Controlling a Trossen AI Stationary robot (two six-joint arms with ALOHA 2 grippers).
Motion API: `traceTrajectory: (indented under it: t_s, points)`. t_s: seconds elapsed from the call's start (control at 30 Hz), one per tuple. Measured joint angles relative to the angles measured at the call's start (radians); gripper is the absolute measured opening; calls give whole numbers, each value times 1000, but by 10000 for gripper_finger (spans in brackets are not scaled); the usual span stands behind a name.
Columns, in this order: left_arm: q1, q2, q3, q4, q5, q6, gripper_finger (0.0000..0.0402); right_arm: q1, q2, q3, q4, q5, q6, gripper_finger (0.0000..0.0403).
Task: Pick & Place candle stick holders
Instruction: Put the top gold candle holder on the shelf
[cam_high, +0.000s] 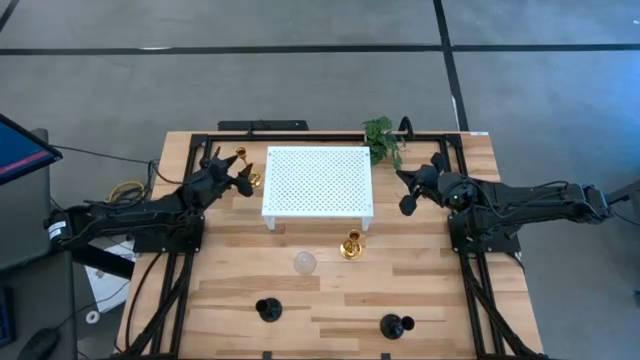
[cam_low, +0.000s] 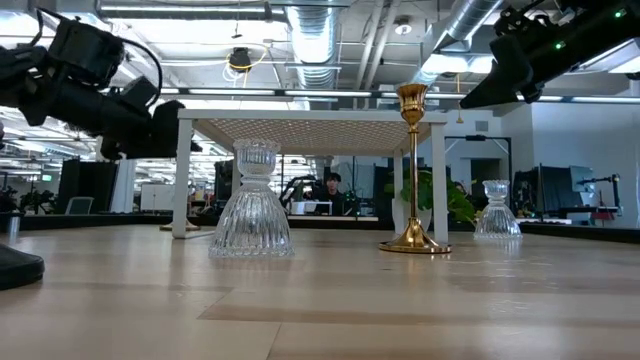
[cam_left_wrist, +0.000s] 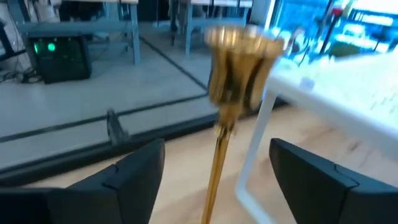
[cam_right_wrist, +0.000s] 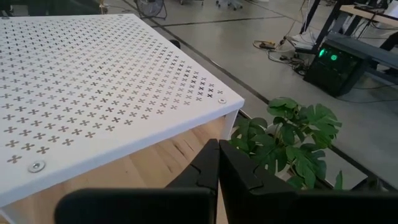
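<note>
Reaching toward the far-left corner of the white perforated stand (cam_high: 318, 182), the left gripper (cam_high: 240, 178) is hovering with its fingers (cam_left_wrist: 134, 168) spread wide on either side of a tall gold candle stick holder (cam_left_wrist: 231, 99). That holder is standing upright on the table (cam_high: 330, 300) just beside the stand's left edge, its stem running vertically between the open fingers without touching either. The coming grasp is turning on this: the stem's long axis is lying straight up and down, dead ahead of the left gripper, so the fingers are needing only to close across it. The right gripper (cam_high: 408, 200) is waiting just beside the stand's right edge, its fingers pressed together on nothing, near the green plant (cam_high: 382, 138). A second gold holder (cam_high: 350, 245) is standing near the stand's front-right leg, a clear glass one (cam_high: 304, 263) just in front of the stand, and two black ones (cam_high: 268, 310) well in front of it.
</note>
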Motion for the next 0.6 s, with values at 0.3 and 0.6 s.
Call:
traceTrajectory:
  t_s: [0.3, 0.6]
  points:
    - [10, 29, 0, 32, -35, 24, 301, 0, 0, 0, 0, 0, -1, 0]
    - [75, 168, 0, 135, -38, -2, 301, 0, 0, 0, 0, 0, -1, 0]
